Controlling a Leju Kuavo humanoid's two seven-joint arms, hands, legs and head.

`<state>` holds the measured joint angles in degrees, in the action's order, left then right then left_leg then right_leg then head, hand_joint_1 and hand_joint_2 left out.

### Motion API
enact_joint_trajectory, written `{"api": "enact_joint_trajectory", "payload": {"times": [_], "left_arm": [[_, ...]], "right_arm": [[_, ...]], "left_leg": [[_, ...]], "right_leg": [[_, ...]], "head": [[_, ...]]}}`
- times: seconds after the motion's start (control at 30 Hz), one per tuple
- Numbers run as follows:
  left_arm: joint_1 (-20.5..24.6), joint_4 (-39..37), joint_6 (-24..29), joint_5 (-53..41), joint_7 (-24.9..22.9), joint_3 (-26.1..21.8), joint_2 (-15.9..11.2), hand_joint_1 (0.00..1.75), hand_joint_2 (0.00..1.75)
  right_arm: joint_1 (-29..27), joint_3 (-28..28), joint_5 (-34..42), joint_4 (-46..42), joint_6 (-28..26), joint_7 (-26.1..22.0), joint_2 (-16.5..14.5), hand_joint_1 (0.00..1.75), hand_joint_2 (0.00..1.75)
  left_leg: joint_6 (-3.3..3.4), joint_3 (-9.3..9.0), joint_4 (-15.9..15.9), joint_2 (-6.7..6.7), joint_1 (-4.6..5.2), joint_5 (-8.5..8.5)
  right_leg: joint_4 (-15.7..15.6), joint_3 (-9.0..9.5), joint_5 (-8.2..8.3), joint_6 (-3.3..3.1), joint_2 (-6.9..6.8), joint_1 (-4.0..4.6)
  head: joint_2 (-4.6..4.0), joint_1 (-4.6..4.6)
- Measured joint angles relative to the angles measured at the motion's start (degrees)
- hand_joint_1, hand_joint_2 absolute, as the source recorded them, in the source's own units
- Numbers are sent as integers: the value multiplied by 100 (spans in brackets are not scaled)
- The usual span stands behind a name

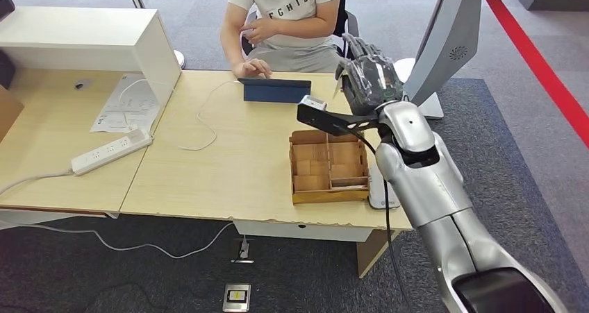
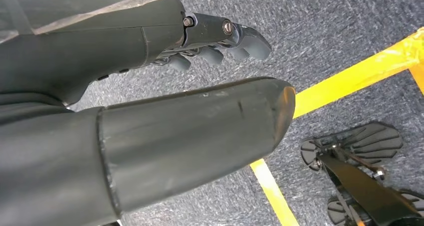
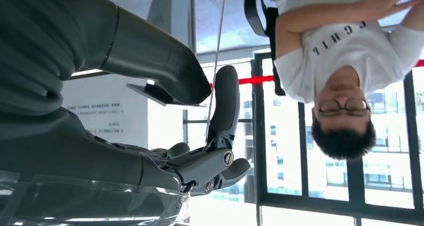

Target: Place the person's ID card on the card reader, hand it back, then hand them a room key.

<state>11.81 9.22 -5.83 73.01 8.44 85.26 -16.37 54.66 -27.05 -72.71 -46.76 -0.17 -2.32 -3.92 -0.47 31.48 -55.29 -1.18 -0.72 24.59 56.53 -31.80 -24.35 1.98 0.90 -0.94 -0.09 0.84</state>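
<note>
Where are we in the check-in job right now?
Done: unconfirmed; no card lies on the blue card reader. In hand: the right hand is up near the person; a thin pale sliver by its fingers may be the card. Remaining: the room key, probably from the cardboard tray.

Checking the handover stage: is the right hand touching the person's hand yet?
Apart. The head view shows the right hand raised above the table's far right edge, while the person's hand rests by the blue tablet, bare tabletop between them.
</note>
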Motion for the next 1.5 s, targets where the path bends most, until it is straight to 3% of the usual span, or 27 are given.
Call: {"api": "enact_joint_trajectory", "payload": {"times": [0.17, 0.33, 0.57, 1.2, 1.33, 1.5], "left_arm": [[68, 0, -17, -50, -56, 60, 38, 0, 0], [146, 0, -3, -54, -112, 66, 92, 0, 0], [119, 0, 84, 44, -136, 66, 146, 0, 0], [-115, 0, 97, 104, -149, 66, 226, 0, 0], [-114, 0, 31, 101, -150, 66, 222, 0, 0], [-116, 0, 14, 113, -161, 66, 221, 0, 0]], "right_arm": [[731, -119, -173, 886, 12, 168, -431, 175, 175], [1157, -167, -247, 1537, 237, 324, -622, 175, 175], [1332, -241, -387, 2115, 498, 496, -666, 175, 175], [1330, -379, -549, 2625, 482, 443, -670, 175, 175], [1304, -409, -587, 2664, 443, 376, -681, 0, 0], [1251, -439, -645, 2713, 345, 303, -705, 0, 0]], "left_leg": [[0, 3, 0, -4, -2, -1], [0, 5, -1, -3, -1, 0], [0, 5, -1, -3, 0, 0], [0, 4, -1, -1, -1, 0], [0, 4, -1, -1, -1, 0], [0, 5, -1, -2, -1, 0]], "right_leg": [[0, -4, 0, 0, -1, 2], [-4, -3, 0, 1, -1, 1], [-6, -3, 0, 1, -1, 0], [-5, -4, 0, 1, -1, 1], [-4, -4, 0, 1, -1, 1], [-4, -5, 0, 1, -1, 1]], "head": [[0, 0], [0, 1], [0, 1], [0, 0], [0, -1], [0, 0]]}}
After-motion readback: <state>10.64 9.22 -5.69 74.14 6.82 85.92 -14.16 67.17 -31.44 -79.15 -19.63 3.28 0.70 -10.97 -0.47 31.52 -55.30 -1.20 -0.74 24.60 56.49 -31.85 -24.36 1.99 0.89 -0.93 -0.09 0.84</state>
